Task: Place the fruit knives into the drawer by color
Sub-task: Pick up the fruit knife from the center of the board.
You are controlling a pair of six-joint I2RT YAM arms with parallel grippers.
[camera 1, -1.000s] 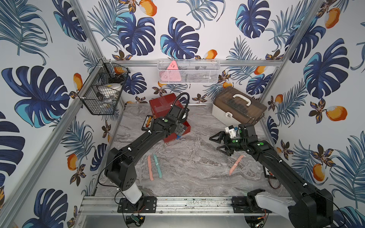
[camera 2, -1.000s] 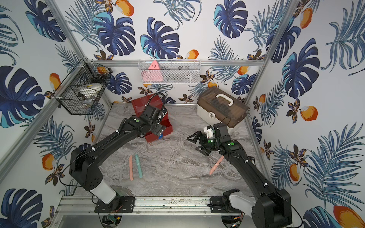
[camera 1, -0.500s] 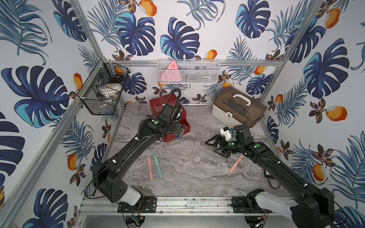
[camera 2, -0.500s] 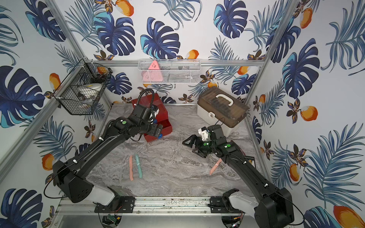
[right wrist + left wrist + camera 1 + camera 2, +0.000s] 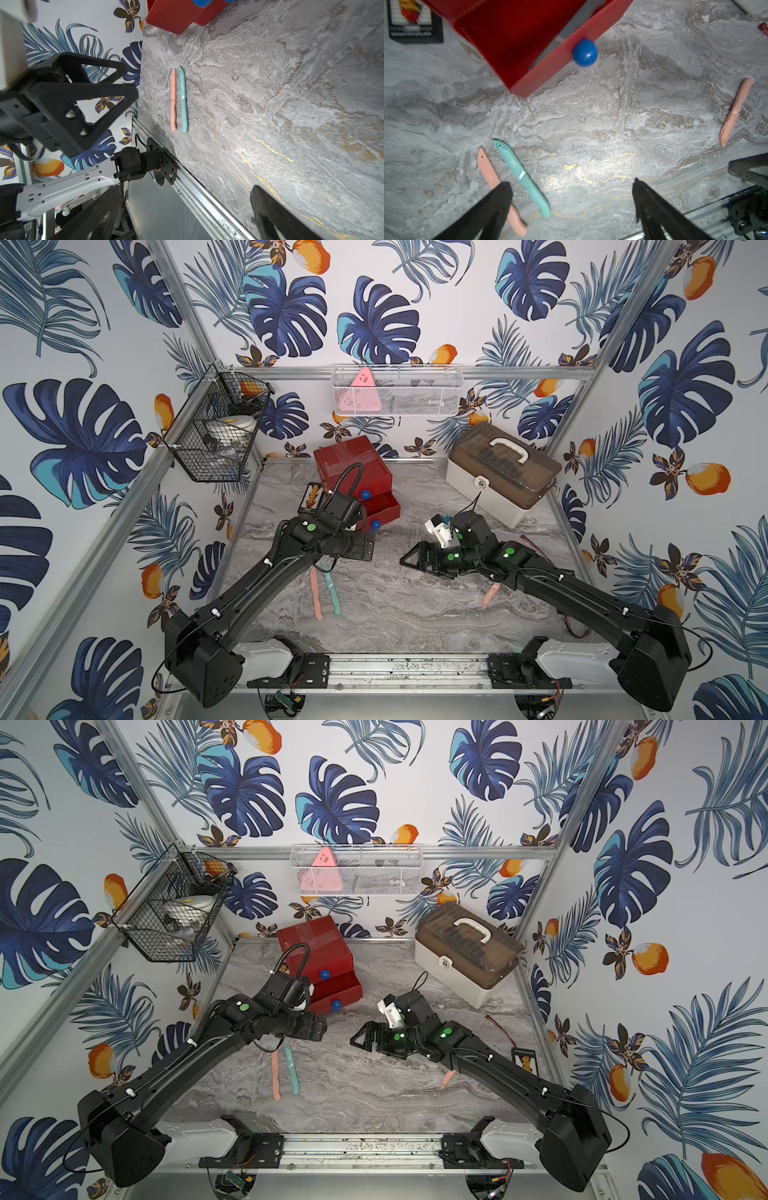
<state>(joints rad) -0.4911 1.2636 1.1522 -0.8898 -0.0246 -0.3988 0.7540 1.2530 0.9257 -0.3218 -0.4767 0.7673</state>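
**Spotter:** What lies nearest the rail?

**Operator:** A salmon pink knife (image 5: 316, 593) and a teal knife (image 5: 332, 591), side by side and almost touching, handles toward me. I see a second pink knife (image 5: 735, 112) well apart on my right, partly tucked under the right arm.

**Spotter:** And your hands?

**Operator:** My left gripper (image 5: 571, 182) hangs above the pair, jaws spread wide with nothing between them. In the wrist view one finger overlaps the pink handle, so I judge it's lined up for a pick there. My right gripper (image 5: 187, 189) is spread too, empty, hovering mid-table and turned toward that same pair.

**Spotter:** The drawer?

**Operator:** The red chest (image 5: 353, 466) stands farther back with a lower drawer (image 5: 386, 516) pulled out, giving me an open mouth to drop into. Its inside is blurred, so I can't tell what it holds. I see no green knives anywhere. The beige case (image 5: 469, 481) sits beyond, apart from all this.
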